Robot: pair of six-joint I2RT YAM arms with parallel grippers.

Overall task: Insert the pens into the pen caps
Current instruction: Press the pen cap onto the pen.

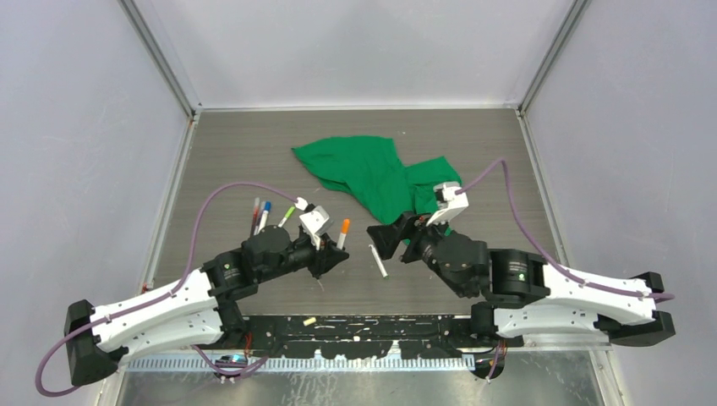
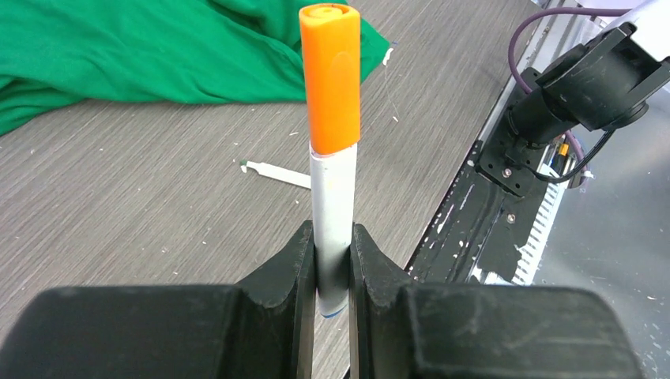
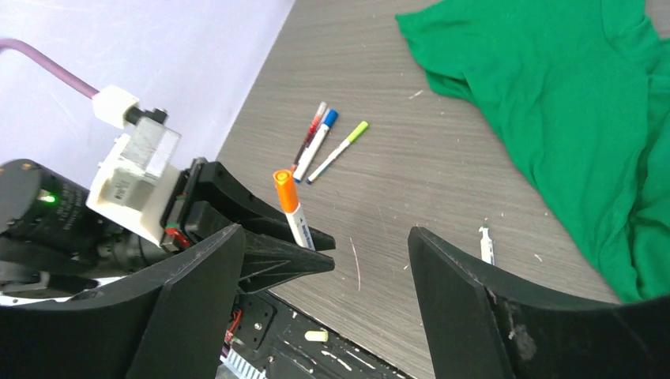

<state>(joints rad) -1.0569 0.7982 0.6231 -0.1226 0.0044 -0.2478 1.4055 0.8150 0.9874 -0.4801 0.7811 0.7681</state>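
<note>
- Top view: the left claw (image 1: 336, 254) is clamped narrow on the lower barrel of a white-barrelled orange-capped pen (image 1: 342, 233), which stands up out of it near the middle of the grey wood-grain bench (image 1: 237, 161).
- Top view: the right claw (image 1: 382, 241) faces it from the right with its jaws apart, holding nothing.
- Top view: a thin loose white pen (image 1: 379, 260) lies flat on the bench between the 2 claws. It is just beside the right claw on its near side, and its long axis runs roughly near to far with a slight lean.
- Top view: 3 parked pens (image 1: 264, 215) with dark red, blue and yellow-green ends lie side by side left of the left claw. A crumpled green cloth (image 1: 372, 173) lies beyond both arms.
- Left wrist view: the barrel sits upright between the 2 black fingers (image 2: 296, 260). The orange cap is seated on its top end, but I judge this pen not yet done.
- Left wrist view: the loose white pen (image 2: 276, 172) lies beyond it, a small dark-green tip at its left end and no cap on it.
- Right wrist view: the jaws stand wide, and the left claw with the orange-capped pen (image 3: 288, 201) is framed between them.
- Right wrist view: the loose white pen (image 3: 486, 245) lies off toward the right finger, partly hidden behind it.
- Judgement: the right claw is the nearer to the loose white pen. To take it, the jaws would need to come down across that near-far axis, not along it.
</note>
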